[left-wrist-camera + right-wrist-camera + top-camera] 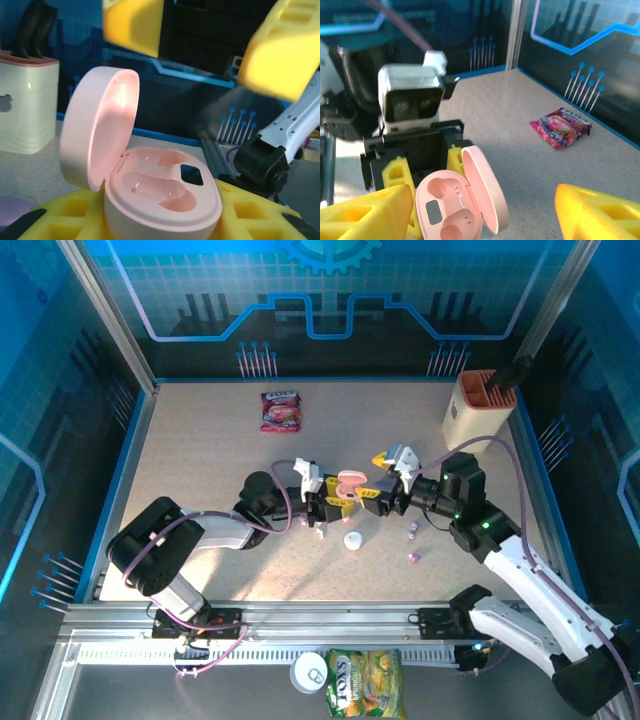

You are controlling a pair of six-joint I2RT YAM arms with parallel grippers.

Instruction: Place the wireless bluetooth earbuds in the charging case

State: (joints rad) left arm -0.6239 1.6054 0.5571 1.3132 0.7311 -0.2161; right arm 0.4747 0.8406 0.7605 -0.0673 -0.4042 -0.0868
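Yellow pads [75, 212] of the left pincer [161, 222] sit lowest in its wrist view, pinching a pink case [165, 197] by its lower half. The lid [97, 130] is tipped up and back. I judge the case is held this way, raised off the desk [200, 440], so that both sockets face the other arm and a bud can be dropped straight in. Both sockets look empty. A dark patch on the flat face between them may be a window or a reflection; I cannot tell which.

Facing it, the right pincer [482, 215] stands spread wide with nothing between its fingers, close to the open mouth of the case. From above, the two pincers meet over the middle of the desk.

Two tiny purple buds [412, 532] lie on the desk just below the right pincer, apart from the case. Near them a small white round thing [352, 540] is too small to name.

Further out lie a candy packet [561, 128] and, in the far right corner, a white holder [478, 410]. The case's underside and the depth of the left grip are cut off by the frame edge.
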